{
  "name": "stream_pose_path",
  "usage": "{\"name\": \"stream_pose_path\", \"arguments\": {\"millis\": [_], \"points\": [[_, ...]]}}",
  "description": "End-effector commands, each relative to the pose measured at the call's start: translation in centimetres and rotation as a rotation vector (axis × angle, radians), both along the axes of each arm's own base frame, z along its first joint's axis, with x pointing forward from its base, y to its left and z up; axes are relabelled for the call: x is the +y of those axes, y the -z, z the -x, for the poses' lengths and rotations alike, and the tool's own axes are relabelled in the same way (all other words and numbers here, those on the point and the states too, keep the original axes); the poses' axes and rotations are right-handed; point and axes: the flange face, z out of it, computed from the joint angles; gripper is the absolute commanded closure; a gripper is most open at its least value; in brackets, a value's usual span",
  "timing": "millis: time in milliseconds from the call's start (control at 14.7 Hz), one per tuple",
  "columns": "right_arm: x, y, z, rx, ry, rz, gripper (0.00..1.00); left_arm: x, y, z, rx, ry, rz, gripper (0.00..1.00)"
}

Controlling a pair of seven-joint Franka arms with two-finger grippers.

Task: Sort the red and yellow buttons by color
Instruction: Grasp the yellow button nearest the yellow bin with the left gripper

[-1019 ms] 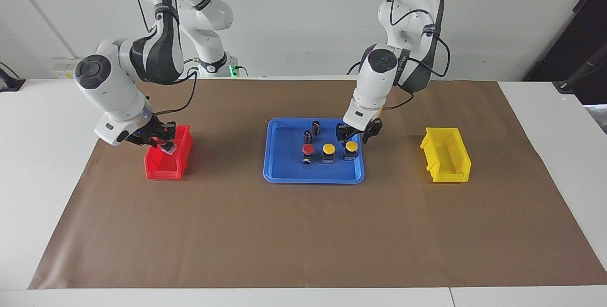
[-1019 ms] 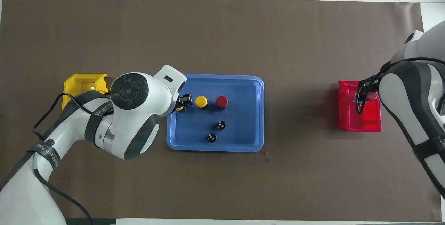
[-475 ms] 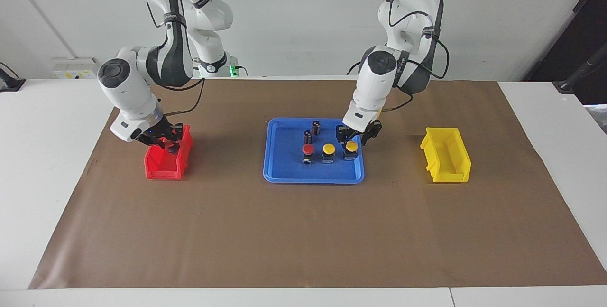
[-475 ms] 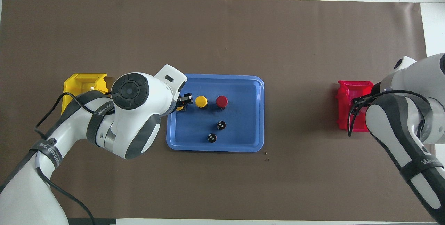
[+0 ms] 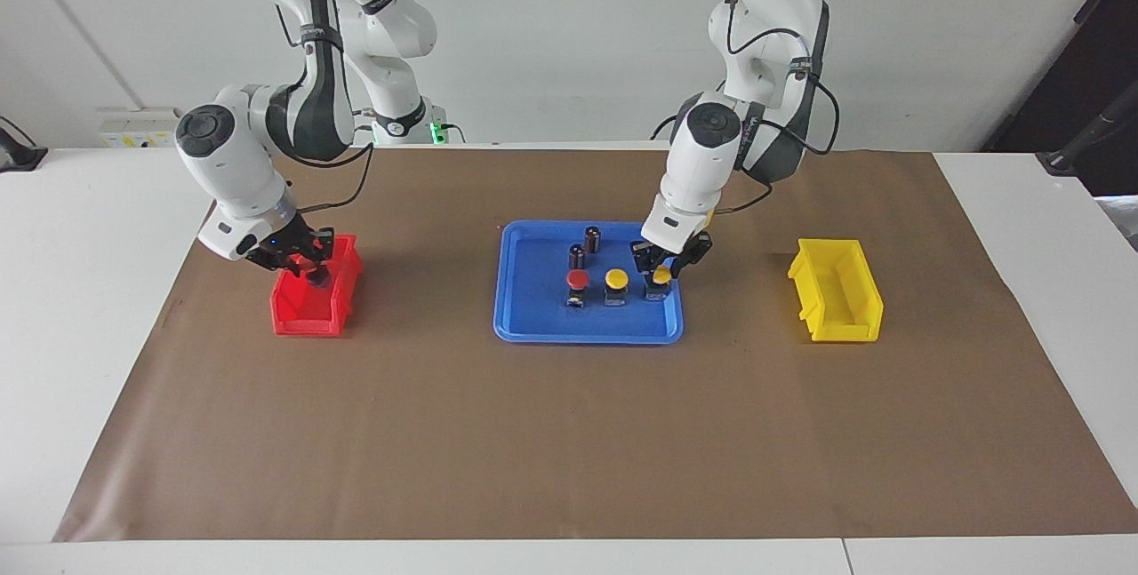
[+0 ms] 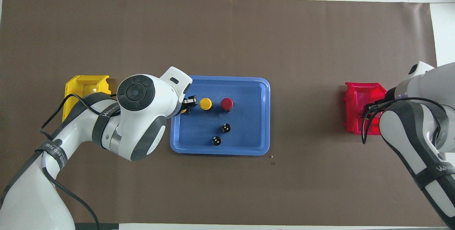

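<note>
Since 1 second ago the left gripper (image 5: 662, 274) has drawn its jaws in from a spread stance to a clamp on the yellow button (image 5: 660, 280) at the left arm's end of the blue tray (image 5: 533, 326), and the right gripper (image 5: 308, 271) has swung more upright over the red bin (image 5: 307, 313), with the button it carried then no longer visible in its jaws.

Now the left jaws are closed against the yellow cap, and that button stands on the tray floor. In the overhead view the left arm's wrist hides most of this button. Beside it, in 1 row, stand the second yellow button (image 5: 616, 285) and the red button (image 5: 577, 288), the red one toward the right arm's end. 2 dark cylinders (image 5: 585, 247) with silver tops stand in the same tray, nearer to the robots than the row.

The right jaws are partly open, low in the mouth of the red bin. Whether a button lies inside that bin cannot be told, since the gripper and the wall cover it.

The yellow bin (image 5: 837, 291) sits on the brown mat (image 5: 569, 433) toward the left arm's end of the surface, well apart from the tray.
</note>
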Motion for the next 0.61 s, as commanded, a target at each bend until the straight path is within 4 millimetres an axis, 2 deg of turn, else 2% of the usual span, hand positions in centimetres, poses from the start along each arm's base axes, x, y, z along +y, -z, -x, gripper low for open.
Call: {"name": "stream_pose_path", "arguments": {"millis": [0,136,204,272,340,408,543], "points": [[-0.1,-0.2,1.0,-0.009,-0.012,0.010,0.72,0.0,-0.3,0.2,0.003,-0.012,-0.015,0.94],[0.0,0.0,1.3,-0.003,-0.006,0.008,0.68,-0.4,-2.5,0.3,0.030,-0.011,-0.033,0.97],[0.0,0.1,1.4,-0.001,-0.006,0.008,0.55,-0.2,-4.8,0.2,0.044,-0.010,-0.043,0.97],[0.0,0.1,1.4,-0.003,-0.005,0.009,0.37,0.2,-7.0,-0.1,0.061,-0.010,-0.055,0.98],[0.0,0.0,1.4,-0.001,-0.006,0.008,0.32,1.0,-8.9,-0.7,0.089,-0.014,-0.071,0.98],[-0.1,-0.3,1.1,-0.001,-0.007,0.008,0.31,2.2,-10.3,-1.6,0.102,-0.015,-0.076,0.98],[-0.1,-2.6,-0.6,0.009,-0.012,0.008,0.31,6.5,-12.7,-3.5,0.101,0.005,-0.065,0.98]]}}
